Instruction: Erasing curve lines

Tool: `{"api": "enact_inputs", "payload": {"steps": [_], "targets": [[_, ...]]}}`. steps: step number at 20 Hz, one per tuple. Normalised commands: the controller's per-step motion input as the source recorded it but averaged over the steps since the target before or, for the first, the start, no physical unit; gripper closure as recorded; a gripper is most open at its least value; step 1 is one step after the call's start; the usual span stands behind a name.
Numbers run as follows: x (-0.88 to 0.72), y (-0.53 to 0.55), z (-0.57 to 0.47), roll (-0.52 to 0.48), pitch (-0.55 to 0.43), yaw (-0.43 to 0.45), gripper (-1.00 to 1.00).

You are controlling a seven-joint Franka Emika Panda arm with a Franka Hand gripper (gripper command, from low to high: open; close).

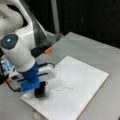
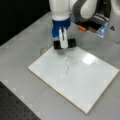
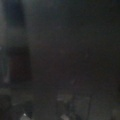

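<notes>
curve lines (image 2: pixel 66 64) | thin dark wavy stroke | unerased | on white board (image 2: pixel 85 82) | near its arm-side edge

Both front views high, angled down, sharing board (image 1: pixel 82 85), wrist view dark

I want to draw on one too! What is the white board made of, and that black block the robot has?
The white board looks smooth and glossy, since it reflects light; its pale brown edge hints at wood or fibreboard underneath. The black block, held in the tool at the board's edge near the curve lines, looks matte, maybe foam or felt, but that's unclear.
</notes>
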Motion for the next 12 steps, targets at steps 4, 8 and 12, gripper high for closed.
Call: {"api": "enact_inputs", "payload": {"steps": [4, 8, 12], "targets": [[-0.16, 0.21, -0.21, -0.005, -0.236, -0.065, 1.00], [-0.15, 0.17, -0.21, 0.010, -0.215, -0.055, 1.00], [-0.12, 0.12, -0.21, 0.036, -0.210, -0.061, 1.00]]}}
